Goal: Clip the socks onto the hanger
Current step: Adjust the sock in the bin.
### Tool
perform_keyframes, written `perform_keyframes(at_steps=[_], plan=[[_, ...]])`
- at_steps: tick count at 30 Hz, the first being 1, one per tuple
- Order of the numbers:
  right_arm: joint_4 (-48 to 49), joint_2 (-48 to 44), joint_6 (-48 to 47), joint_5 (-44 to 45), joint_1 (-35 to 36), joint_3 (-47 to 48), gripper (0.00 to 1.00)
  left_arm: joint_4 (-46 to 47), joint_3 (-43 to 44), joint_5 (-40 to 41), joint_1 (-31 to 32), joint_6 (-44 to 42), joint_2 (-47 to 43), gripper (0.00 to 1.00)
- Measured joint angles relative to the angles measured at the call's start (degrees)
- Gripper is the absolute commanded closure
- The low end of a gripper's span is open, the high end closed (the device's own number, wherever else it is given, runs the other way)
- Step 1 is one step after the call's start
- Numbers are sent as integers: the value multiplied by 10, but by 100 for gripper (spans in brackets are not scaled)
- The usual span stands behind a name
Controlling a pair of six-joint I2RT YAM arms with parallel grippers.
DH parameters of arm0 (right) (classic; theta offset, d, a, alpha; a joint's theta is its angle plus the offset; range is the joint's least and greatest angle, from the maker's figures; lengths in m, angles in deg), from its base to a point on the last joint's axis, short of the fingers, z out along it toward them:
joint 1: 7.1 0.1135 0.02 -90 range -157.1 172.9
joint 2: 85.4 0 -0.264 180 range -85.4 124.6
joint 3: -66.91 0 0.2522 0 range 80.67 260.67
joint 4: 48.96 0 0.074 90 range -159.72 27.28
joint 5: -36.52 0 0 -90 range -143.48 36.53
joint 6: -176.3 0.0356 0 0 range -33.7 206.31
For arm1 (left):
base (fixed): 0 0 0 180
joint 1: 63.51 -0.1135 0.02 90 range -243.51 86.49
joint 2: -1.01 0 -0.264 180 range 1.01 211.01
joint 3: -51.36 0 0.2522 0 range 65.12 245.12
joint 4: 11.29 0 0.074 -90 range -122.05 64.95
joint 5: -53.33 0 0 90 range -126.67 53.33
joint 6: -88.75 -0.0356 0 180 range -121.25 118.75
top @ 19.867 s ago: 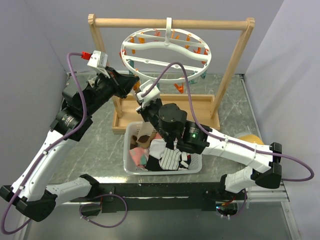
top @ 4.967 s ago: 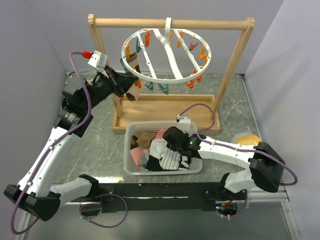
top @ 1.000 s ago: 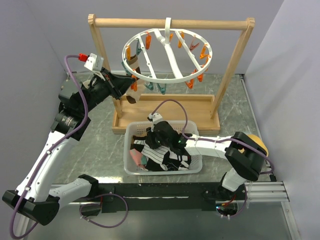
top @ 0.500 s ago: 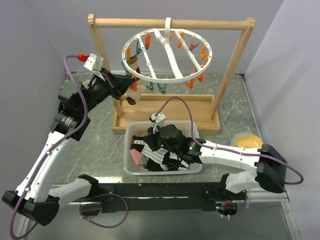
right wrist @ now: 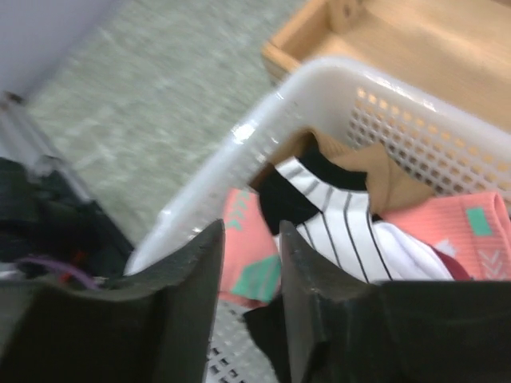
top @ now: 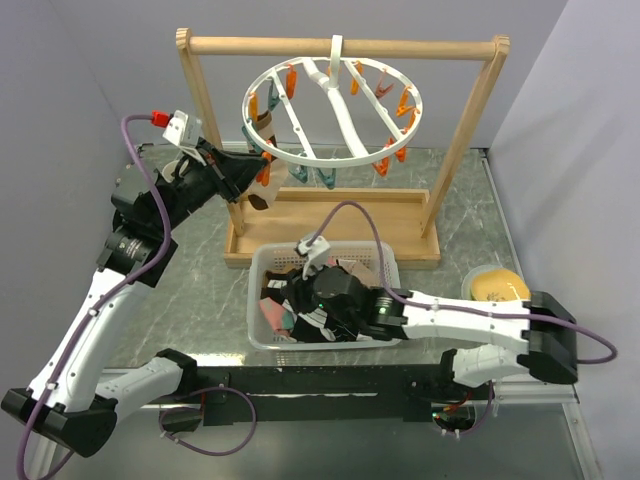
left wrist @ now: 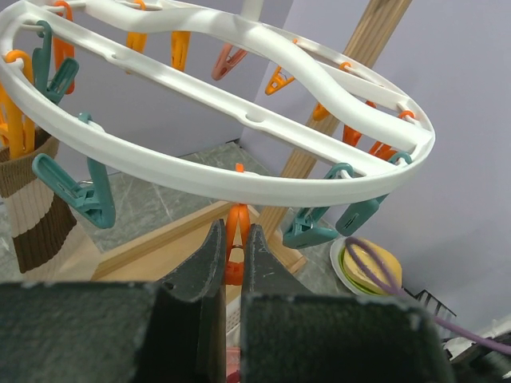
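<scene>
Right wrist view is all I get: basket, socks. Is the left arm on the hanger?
Observer: Yes. The left gripper has its jaws shut on an orange peg under the hanger ring.
Operator: Any sock clipped?
Observer: One, a brown-and-cream striped sock, hangs at the ring's left side.
Operator: Anything beside the basket?
Observer: A round yellow object sits to its right.
</scene>
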Motion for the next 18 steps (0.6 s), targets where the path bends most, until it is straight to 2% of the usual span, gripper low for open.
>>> perform_keyframes(at_steps=[9, 18], plan=[[-61, 178, -20, 70, 0, 93, 48, -1, -2, 0, 0, -1, -6, 99], [-70, 238, -22, 106, 0, 147, 47, -2, -2, 0, 0, -2, -8, 99]])
